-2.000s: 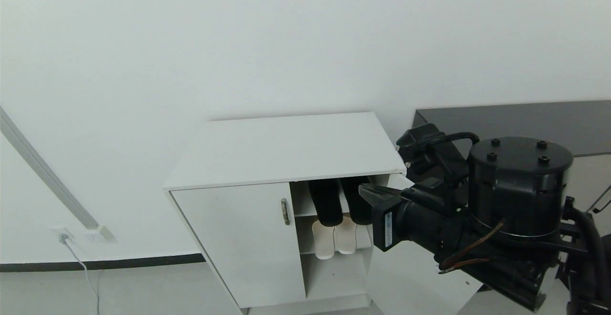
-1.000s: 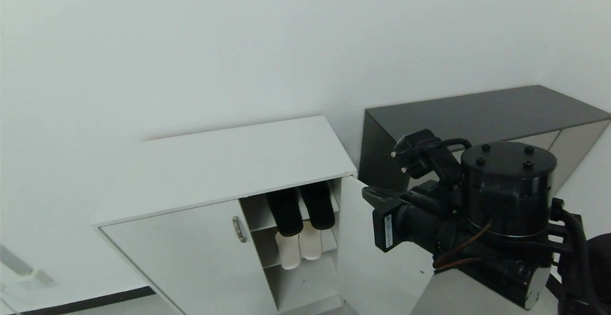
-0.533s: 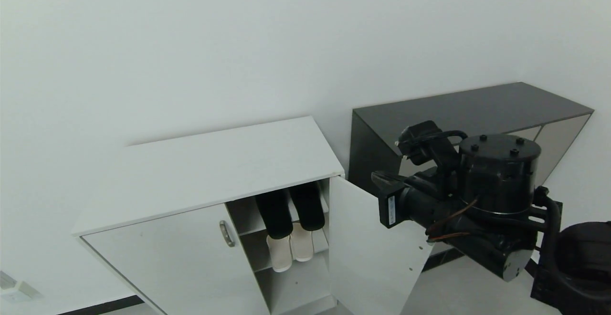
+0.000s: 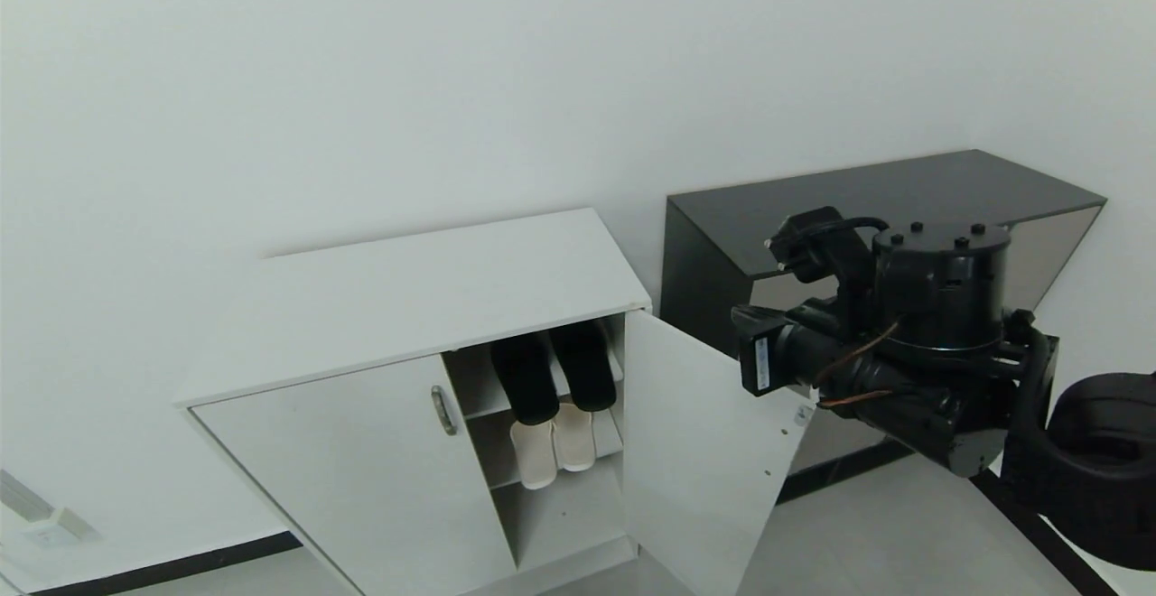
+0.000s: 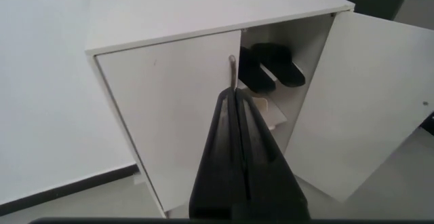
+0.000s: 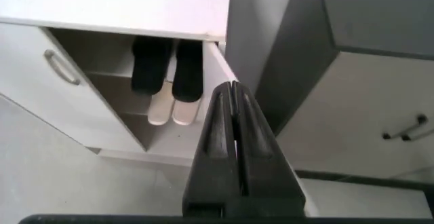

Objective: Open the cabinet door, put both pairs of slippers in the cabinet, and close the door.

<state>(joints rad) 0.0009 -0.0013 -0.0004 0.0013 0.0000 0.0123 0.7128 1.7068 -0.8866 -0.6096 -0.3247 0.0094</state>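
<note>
The white cabinet [image 4: 433, 280] has its left door shut and its right door [image 4: 704, 460] swung wide open. Inside, a black pair of slippers [image 4: 555, 370] lies on the upper shelf, toes outward. A pale pair [image 4: 553, 447] lies on the shelf below. My right gripper [image 6: 234, 87] is shut on nothing and hangs by the top edge of the open door [image 6: 220, 64], well to the right of the black slippers [image 6: 169, 68]. My left gripper [image 5: 234, 91] is also shut and empty, held in front of the shut door, in line with its metal handle [image 5: 232, 66].
A dark low sideboard [image 4: 867, 190] stands against the wall right of the cabinet, close behind the open door. A wall socket [image 4: 50, 524] sits low at the left. Grey floor [image 4: 885, 542] lies open in front of the sideboard.
The head view has swung, so the whole scene sits differently. My right arm has drawn back to the right, from in front of the cabinet opening to the open door's free edge.
</note>
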